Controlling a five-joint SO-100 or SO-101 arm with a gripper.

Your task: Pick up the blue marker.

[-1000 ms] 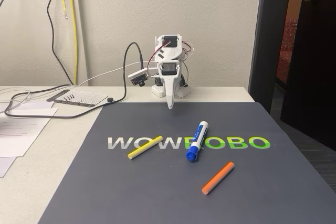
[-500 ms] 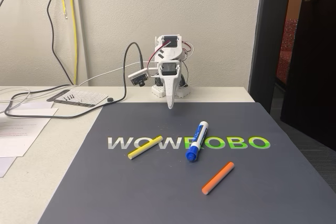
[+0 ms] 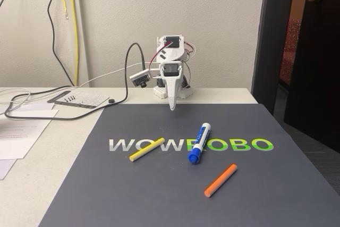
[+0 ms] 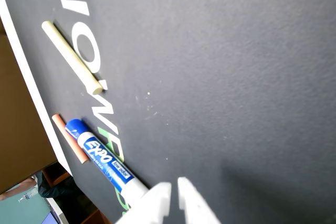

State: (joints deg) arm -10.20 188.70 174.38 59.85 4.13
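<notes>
Here the end effector [image 3: 172, 107] hangs nearly closed and empty, behind the blue marker [image 3: 198, 143].

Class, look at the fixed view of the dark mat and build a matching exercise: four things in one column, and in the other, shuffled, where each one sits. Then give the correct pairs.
Things:
1. thick blue-capped white marker
2. thin yellow stick
3. thin orange stick
4. white tool

Places in the fixed view:
A. nearest the mat's front edge, right of centre
B. over the mat's far edge, pointing down
C. lying across the white W-O-W letters
D. across the middle of the printed word, cap towards the camera

Pairs: 1-D, 2-C, 3-A, 4-B
</notes>
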